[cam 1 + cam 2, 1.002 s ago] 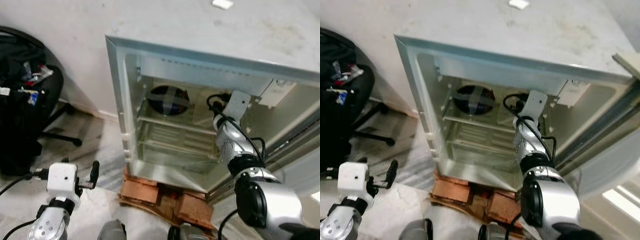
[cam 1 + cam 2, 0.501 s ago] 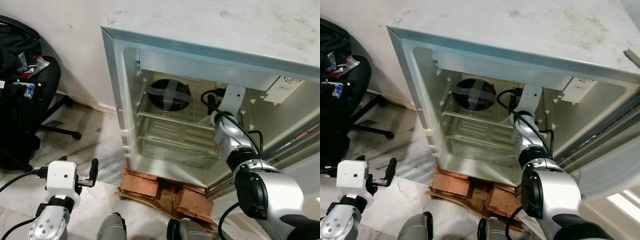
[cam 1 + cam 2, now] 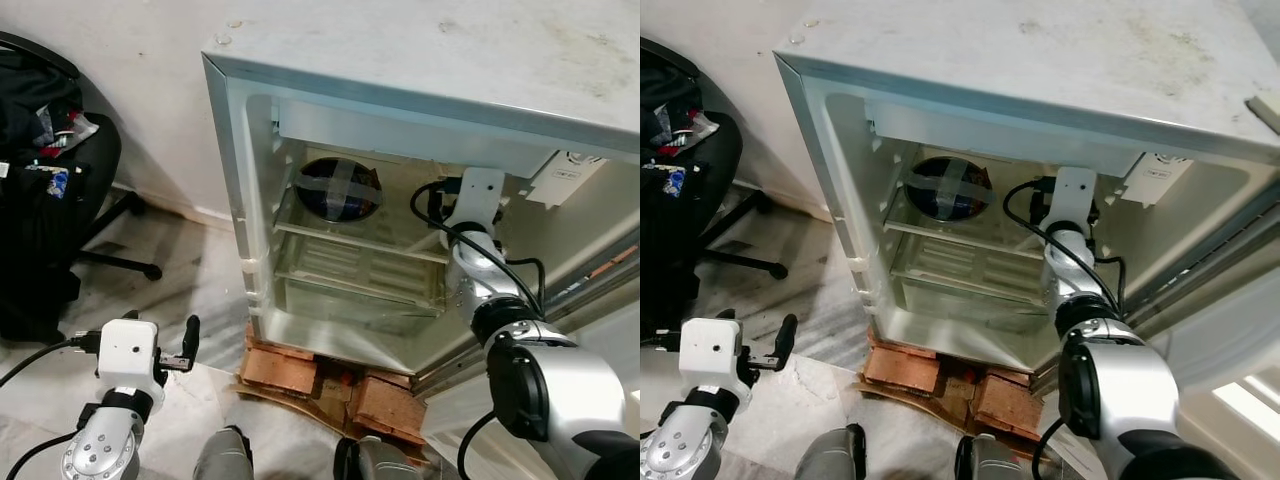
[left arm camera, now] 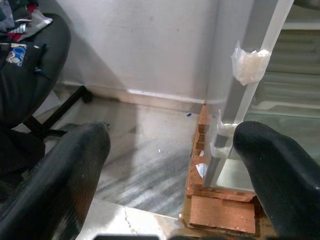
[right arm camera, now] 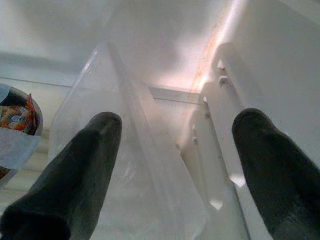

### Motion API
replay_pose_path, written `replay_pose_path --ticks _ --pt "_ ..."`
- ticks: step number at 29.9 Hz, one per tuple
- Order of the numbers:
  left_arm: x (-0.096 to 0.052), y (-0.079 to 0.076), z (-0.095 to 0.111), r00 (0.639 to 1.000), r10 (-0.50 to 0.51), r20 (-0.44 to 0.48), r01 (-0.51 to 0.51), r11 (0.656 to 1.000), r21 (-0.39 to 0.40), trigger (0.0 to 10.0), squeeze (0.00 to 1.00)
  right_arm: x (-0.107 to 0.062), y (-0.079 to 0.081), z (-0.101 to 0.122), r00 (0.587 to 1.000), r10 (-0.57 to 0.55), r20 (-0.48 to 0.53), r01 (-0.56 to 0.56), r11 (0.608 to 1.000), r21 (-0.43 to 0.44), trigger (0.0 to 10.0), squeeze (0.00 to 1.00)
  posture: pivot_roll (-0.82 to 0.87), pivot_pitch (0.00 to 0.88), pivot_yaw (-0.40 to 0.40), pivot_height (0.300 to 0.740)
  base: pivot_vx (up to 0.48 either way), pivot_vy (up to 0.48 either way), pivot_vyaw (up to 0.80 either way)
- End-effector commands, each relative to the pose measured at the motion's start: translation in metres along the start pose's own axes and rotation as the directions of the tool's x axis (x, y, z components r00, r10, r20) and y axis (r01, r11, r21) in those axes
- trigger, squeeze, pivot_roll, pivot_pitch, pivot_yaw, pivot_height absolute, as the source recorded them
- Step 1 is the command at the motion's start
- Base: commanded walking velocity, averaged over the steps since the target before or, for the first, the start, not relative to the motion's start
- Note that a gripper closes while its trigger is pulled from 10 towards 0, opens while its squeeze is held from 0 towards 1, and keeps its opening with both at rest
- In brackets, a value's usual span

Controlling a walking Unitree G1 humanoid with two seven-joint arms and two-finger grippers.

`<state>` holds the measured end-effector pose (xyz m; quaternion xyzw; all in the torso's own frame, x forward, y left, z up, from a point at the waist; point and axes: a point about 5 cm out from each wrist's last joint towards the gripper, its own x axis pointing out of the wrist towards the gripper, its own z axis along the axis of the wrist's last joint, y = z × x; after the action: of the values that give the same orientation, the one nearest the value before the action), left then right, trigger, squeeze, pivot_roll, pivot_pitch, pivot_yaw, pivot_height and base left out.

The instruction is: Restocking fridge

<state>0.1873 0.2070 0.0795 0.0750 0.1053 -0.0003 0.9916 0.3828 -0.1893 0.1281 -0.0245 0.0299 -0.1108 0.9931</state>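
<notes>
Our right arm stretched forward and up, right gripper [image 5: 175, 165] fingers spread wide. Our left arm low at side, left gripper [image 4: 175, 145] fingers apart.

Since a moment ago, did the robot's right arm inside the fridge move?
Yes. The right gripper shifted toward the robot's right, away from the dark round taped dish on the upper shelf.
</notes>
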Motion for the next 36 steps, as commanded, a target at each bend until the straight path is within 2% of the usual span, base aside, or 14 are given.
replay_pose_path --ticks 1,7,18,22,26,27,29,31,32,33,35,36 --pt "-0.001 0.0 -0.004 1.0 0.002 -0.013 -0.002 1.0 0.011 10.0 0.0 0.004 -0.01 0.019 0.995 -0.016 0.102 0.017 1.0 -0.005 10.0 1.0 0.23 0.138 -0.096 0.74 0.0 0.0 0.0" --pt "0.006 -0.002 -0.005 1.0 -0.006 -0.011 0.006 1.0 0.013 10.0 0.0 0.003 -0.017 0.022 0.988 0.009 0.156 -0.011 1.0 0.01 10.0 1.0 0.21 0.112 -0.093 0.74 0.0 0.0 0.0" --pt "0.012 -0.003 -0.006 1.0 -0.01 -0.005 0.01 1.0 0.012 10.0 0.0 -0.004 -0.021 0.012 0.985 0.054 0.161 -0.059 0.998 0.026 10.0 1.0 0.18 0.1 -0.093 0.74 0.0 0.0 0.0" --pt "0.014 -0.004 -0.006 1.0 -0.008 -0.001 0.008 1.0 0.008 10.0 0.0 -0.014 -0.021 -0.008 0.988 0.105 0.113 -0.111 0.993 0.048 10.0 1.0 0.17 0.096 -0.094 0.74 0.0 0.0 0.0" --pt "0.014 -0.003 -0.006 1.0 -0.006 0.004 0.006 1.0 0.004 10.0 0.0 -0.02 -0.02 -0.015 0.984 0.137 0.112 -0.145 0.988 0.058 10.0 1.0 0.17 0.091 -0.094 0.74 0.0 0.0 0.0" --pt "0.013 0.0 -0.006 1.0 0.02 0.016 -0.02 1.0 -0.006 10.0 0.0 -0.028 -0.02 -0.019 0.977 0.166 0.13 -0.177 0.982 0.072 10.0 1.0 0.17 0.086 -0.092 0.74 0.0 0.0 0.0" --pt "0.013 0.001 -0.006 0.999 0.036 0.017 -0.036 0.999 -0.009 10.0 0.0 -0.032 -0.02 -0.02 0.974 0.175 0.14 -0.187 0.979 0.076 10.0 1.0 0.17 0.085 -0.092 0.74 0.0 0.0 0.0" --pt "0.015 0.005 -0.005 0.998 0.065 0.018 -0.065 0.998 -0.002 10.0 0.0 -0.039 -0.024 -0.019 0.972 0.167 0.168 -0.184 0.979 0.091 10.0 0.81 0.16 0.081 -0.087 0.74 0.0 0.0 0.0" --pt "0.015 0.007 -0.004 0.997 0.073 0.02 -0.073 0.997 -0.002 10.0 0.0 -0.043 -0.026 -0.019 0.97 0.167 0.178 -0.186 0.978 0.095 10.0 0.77 0.16 0.078 -0.086 0.74 0.0 0.0 0.0" --pt "0.015 0.008 -0.004 0.997 0.077 0.022 -0.077 0.997 -0.002 10.0 0.0 -0.048 -0.027 -0.018 0.966 0.171 0.191 -0.192 0.977 0.094 10.0 0.65 0.15 0.076 -0.084 0.74 0.0 0.0 0.0" --pt "0.016 0.009 -0.003 0.996 0.081 0.026 -0.081 0.997 -0.001 10.0 0.0 -0.055 -0.026 -0.016 0.96 0.185 0.212 -0.206 0.975 0.085 10.0 0.31 0.15 0.073 -0.082 0.74 0.0 0.0 0.0" --pt "0.017 0.01 -0.002 0.996 0.083 0.028 -0.083 0.997 -0.001 10.0 0.0 -0.057 -0.025 -0.016 0.958 0.188 0.218 -0.211 0.974 0.084 10.0 0.31 0.15 0.073 -0.082 0.74 0.0 0.0 0.0"
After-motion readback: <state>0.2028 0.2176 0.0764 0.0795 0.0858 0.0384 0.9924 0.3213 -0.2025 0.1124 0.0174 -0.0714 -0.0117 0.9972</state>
